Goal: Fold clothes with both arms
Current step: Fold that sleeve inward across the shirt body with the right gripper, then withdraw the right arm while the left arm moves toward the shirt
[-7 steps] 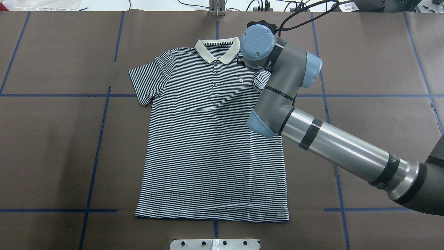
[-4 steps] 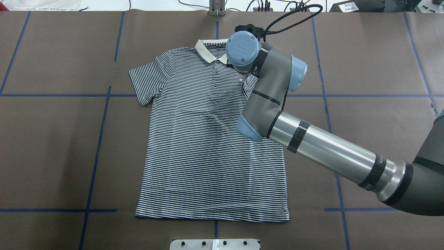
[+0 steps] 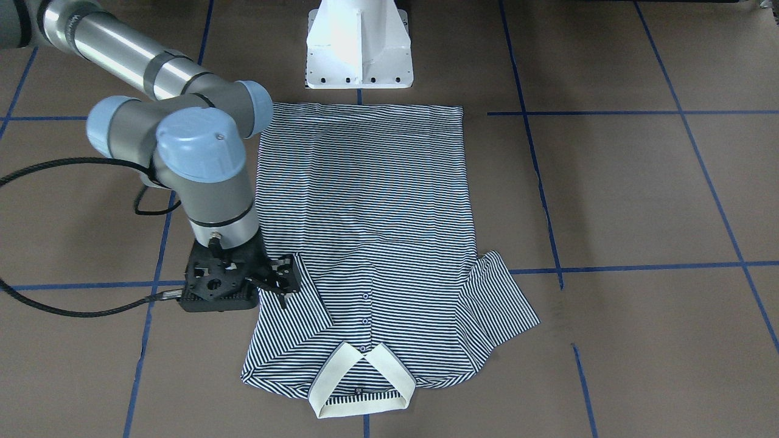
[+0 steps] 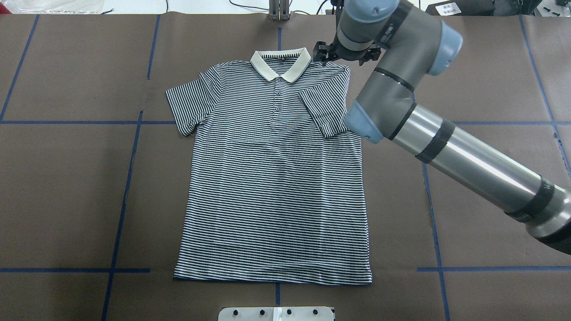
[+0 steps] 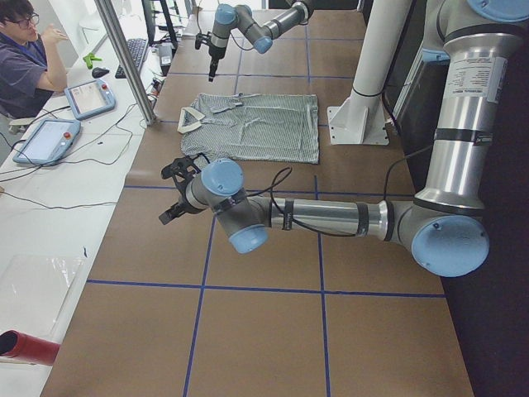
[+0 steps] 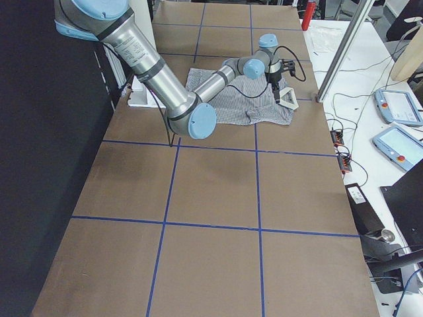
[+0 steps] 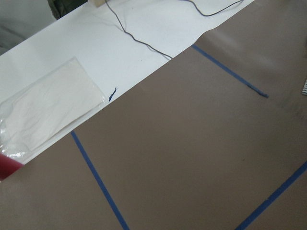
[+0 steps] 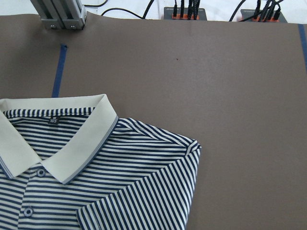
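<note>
Navy-and-white striped polo shirt (image 4: 274,187) lies flat centre-frame, one sleeve (image 4: 324,107) folded in. Black right gripper (image 3: 240,285) hangs over that shoulder, jaws apart, empty. Black left gripper (image 5: 175,192): open, empty, in the air away from the shirt.

The near grey-silver jointed right arm (image 6: 153,69) with light blue caps reaches far across the brown paper-covered table (image 6: 211,191) marked with blue tape lines. Its black right gripper (image 6: 275,89) hangs over the collar end of the flat navy-and-white striped polo shirt (image 6: 225,99), whose cream collar (image 6: 289,101) points right.
</note>
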Controlling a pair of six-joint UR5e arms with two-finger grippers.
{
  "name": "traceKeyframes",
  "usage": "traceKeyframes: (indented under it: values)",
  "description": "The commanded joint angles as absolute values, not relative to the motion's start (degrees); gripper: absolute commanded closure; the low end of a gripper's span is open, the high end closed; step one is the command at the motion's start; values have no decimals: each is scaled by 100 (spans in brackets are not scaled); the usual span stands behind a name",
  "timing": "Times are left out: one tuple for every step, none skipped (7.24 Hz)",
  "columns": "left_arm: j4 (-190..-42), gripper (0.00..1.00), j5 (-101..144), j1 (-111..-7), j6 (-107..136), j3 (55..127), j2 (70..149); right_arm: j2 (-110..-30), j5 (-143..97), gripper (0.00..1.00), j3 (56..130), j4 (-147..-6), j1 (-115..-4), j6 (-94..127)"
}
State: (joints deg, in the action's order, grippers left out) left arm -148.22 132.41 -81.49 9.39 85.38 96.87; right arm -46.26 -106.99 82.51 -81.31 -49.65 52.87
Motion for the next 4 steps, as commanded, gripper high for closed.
traceKeyframes:
  values:
    - [-14889, 0, 13175, -7281, 3128, 8481, 10201, -5682, -11355, 0, 9304, -8104, -5492, 4598]
    - [-14880, 0, 12548, -6816, 4051, 8473, 10413, -6008, -11469, 0, 9464, -8077, -5737, 4275]
    - [-14862, 0, 11942, -6394, 5018, 8420, 10624, -6238, -11539, 0, 9501, -8034, -5913, 4002]
    - [-14801, 3, 11527, -5963, 5767, 8359, 10748, -6336, -11601, 0, 9527, -7920, -5959, 4008]
